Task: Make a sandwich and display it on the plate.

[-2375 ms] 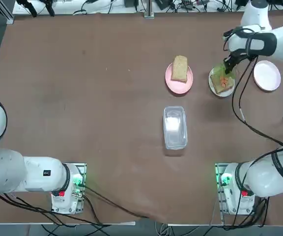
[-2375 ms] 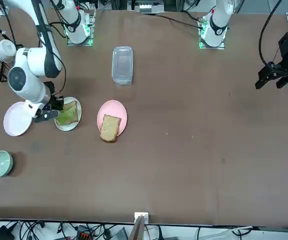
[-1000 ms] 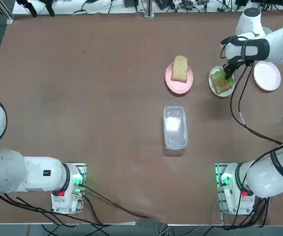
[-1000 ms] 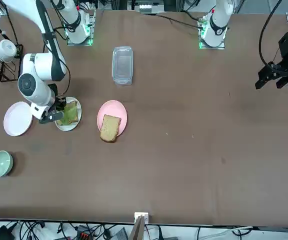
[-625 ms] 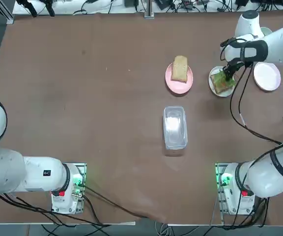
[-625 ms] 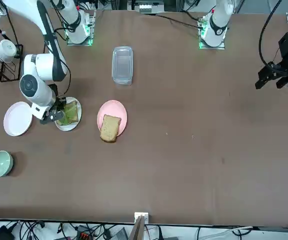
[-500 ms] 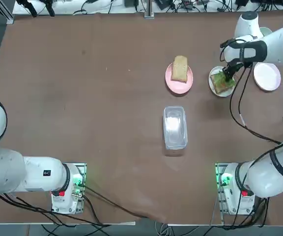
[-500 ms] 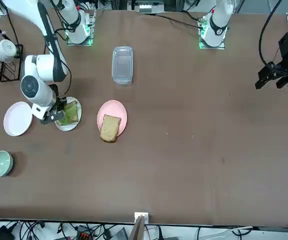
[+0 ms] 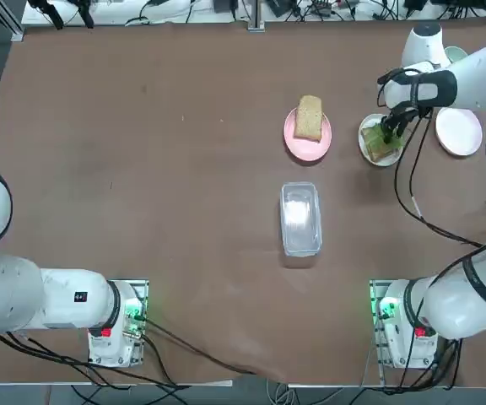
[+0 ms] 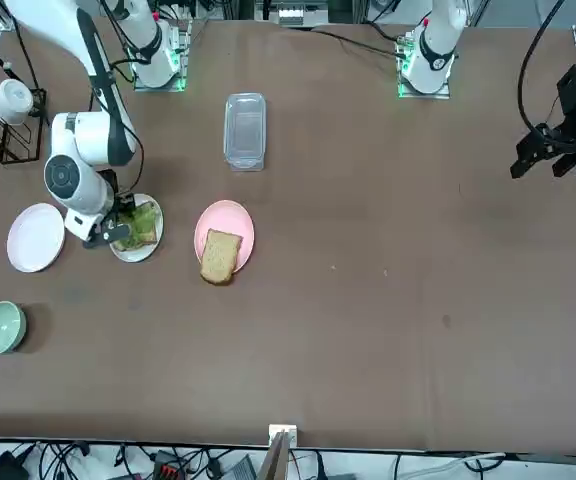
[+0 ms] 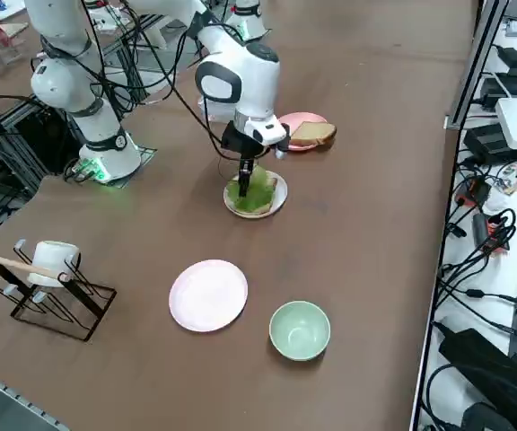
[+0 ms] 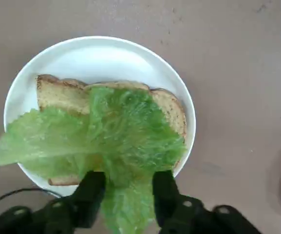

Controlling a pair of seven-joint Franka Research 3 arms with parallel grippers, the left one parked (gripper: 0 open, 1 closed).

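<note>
While the right gripper [image 12: 124,191] is hovering low over the white plate [image 12: 101,53], its fingers are standing parted around the lettuce [image 12: 116,136] — released, as far as I can tell. The leaf is lying on the bottom toast [image 12: 57,90] (carrot hidden beneath, if any). The second slice [image 9: 309,117] is waiting on the pink plate [image 9: 308,145] — topping remains.

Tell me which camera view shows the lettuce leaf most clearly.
The right wrist view: the lettuce leaf fills it, spread over the toast slice on the white plate, between the right gripper fingers. The right side view shows a small green patch; in the top and front views the arm partly hides it.
</note>
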